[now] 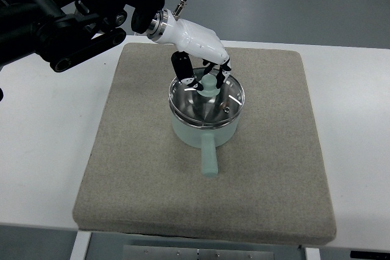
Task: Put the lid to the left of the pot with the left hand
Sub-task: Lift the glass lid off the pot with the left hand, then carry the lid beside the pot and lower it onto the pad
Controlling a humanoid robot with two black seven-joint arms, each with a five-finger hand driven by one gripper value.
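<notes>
Pale mint-green pot (207, 131), silver-rimmed lid (208, 98), beige-grey mat (134, 168), white table (49, 150), white-and-black left hand (201, 59).

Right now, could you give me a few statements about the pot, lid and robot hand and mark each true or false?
1. The lid sits on the pot. True.
2. The left robot hand is at the lid's knob. True; its fingers reach down around it, though whether they grip it cannot be told.
3. The pot's handle points toward the far edge of the mat. False; it points toward the near edge.
4. The pot stands on the bare table. False; it stands on the mat.
5. The right robot hand holds the handle. False; no right hand is in view.
</notes>
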